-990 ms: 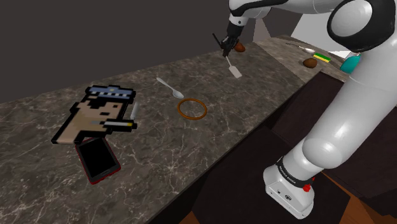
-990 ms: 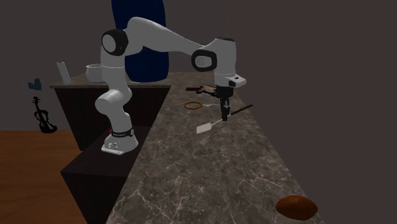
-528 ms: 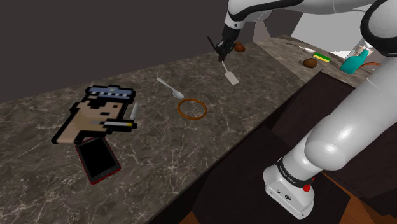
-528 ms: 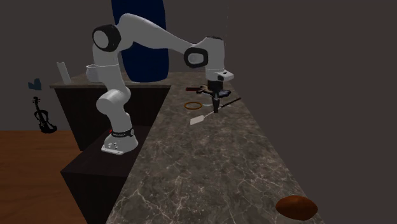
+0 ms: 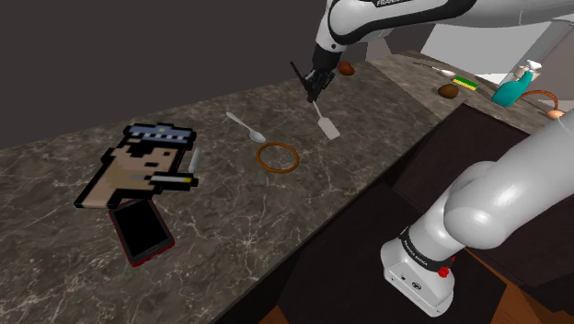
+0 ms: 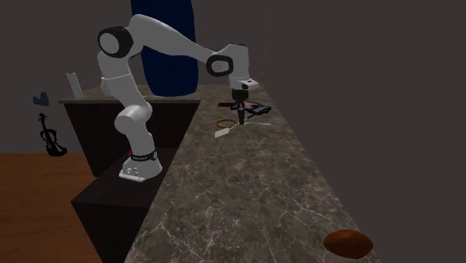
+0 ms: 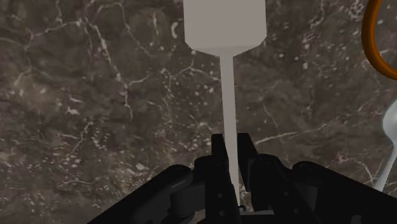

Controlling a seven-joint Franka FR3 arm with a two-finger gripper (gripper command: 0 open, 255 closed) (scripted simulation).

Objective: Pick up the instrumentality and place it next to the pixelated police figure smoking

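Observation:
My gripper [image 5: 311,83] is shut on a grey spatula [image 5: 326,123] and carries it above the dark marble counter [image 5: 386,120]. The flat blade hangs down, slanting toward the shoulder view's right. In the wrist view both black fingers [image 7: 219,153] clasp the spatula's thin shaft [image 7: 229,95], with the blade [image 7: 224,22] pointing away from the hand. The second exterior view has the gripper [image 6: 240,115] and the spatula's blade [image 6: 222,132] over the far part of the counter. The pixelated police figure [image 5: 143,166], with its cap and cigarette, lies flat toward the shoulder view's left.
An orange ring [image 5: 277,157] and a grey spoon [image 5: 246,126] lie between the spatula and the figure. A red-edged phone [image 5: 141,230] lies just in front of the figure. A brown lump [image 5: 346,68], a sponge [image 5: 465,84] and a teal spray bottle [image 5: 511,87] sit at the right end.
The arm has carried the spatula toward the shoulder view's left and a little lower, closer to the ring and spoon. The grip has stayed shut.

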